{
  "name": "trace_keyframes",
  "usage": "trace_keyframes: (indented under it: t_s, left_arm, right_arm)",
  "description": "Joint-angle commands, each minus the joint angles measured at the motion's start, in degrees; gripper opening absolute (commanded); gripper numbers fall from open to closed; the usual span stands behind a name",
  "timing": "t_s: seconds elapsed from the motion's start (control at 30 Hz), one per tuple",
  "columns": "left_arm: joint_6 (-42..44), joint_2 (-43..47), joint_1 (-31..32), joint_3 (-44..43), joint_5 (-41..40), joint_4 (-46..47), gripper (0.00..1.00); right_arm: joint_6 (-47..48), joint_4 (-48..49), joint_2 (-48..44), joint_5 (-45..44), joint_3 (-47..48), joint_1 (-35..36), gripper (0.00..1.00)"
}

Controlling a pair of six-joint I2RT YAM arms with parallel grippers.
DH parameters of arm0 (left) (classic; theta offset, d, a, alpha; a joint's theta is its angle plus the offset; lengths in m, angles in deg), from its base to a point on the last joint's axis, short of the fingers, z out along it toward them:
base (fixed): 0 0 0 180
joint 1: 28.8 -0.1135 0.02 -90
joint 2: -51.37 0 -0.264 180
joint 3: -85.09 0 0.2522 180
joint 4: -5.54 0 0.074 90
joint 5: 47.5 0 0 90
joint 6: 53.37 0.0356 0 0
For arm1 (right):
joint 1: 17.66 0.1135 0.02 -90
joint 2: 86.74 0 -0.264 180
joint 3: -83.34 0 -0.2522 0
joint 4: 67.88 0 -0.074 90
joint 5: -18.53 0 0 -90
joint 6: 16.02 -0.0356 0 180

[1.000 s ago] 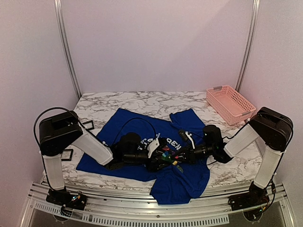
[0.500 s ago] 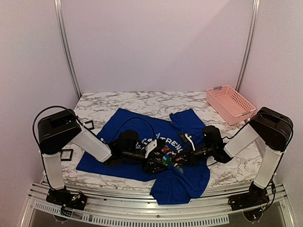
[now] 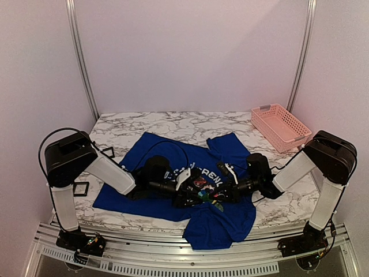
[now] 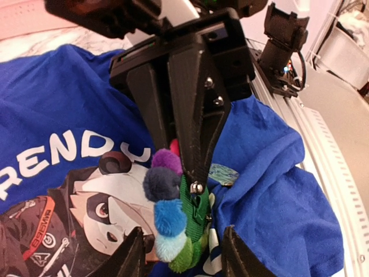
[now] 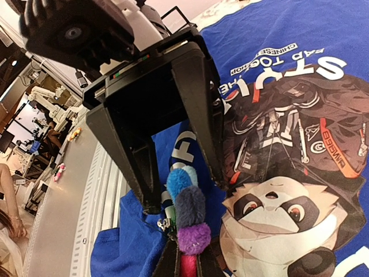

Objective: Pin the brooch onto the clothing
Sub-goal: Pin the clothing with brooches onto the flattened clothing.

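Note:
The blue T-shirt (image 3: 155, 156) lies spread on the marble table, its panda print (image 4: 98, 202) facing up. Above the print hangs the brooch (image 3: 204, 190), a flower of fuzzy coloured petals (image 4: 170, 216) on a green strap. My right gripper (image 5: 193, 261) is shut on its pink and red end, reaching in from the right (image 3: 218, 193). My left gripper (image 4: 183, 254) comes from the opposite side (image 3: 196, 193). It is open, one finger on either side of the blue and green petals (image 5: 183, 187), with narrow gaps showing. The metal pin (image 4: 197, 187) shows beside the right gripper's tip.
A pink lattice basket (image 3: 281, 126) stands at the back right. Two small black frame holders (image 3: 106, 152) (image 3: 81, 189) sit left of the shirt. A small round disc (image 4: 223, 174) lies on the bunched blue cloth (image 4: 277, 196) by the brooch. The table's near edge and rail (image 3: 173, 254) are close.
The left gripper's jaws have drawn closer around the brooch, and the left arm has shifted slightly left. The right arm has held still with the brooch.

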Motion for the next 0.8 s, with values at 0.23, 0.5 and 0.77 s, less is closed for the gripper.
trace_keyframes:
  t_s: [0.23,0.5,0.77]
  left_arm:
    - [-0.50,-0.03,-1.09,-2.17,4.60,-0.98,0.31]
    - [0.46,-0.31,-0.92,-2.28,4.96,-2.12,0.00]
    - [0.16,-0.07,-0.91,-1.93,3.94,-2.15,0.00]
  right_arm:
    - [1.84,-2.77,2.25,1.83,2.02,0.17,0.00]
    - [2.02,-2.92,1.52,1.01,1.31,0.12,0.04]
    - [1.10,0.33,-1.31,0.25,-2.60,0.58,0.46]
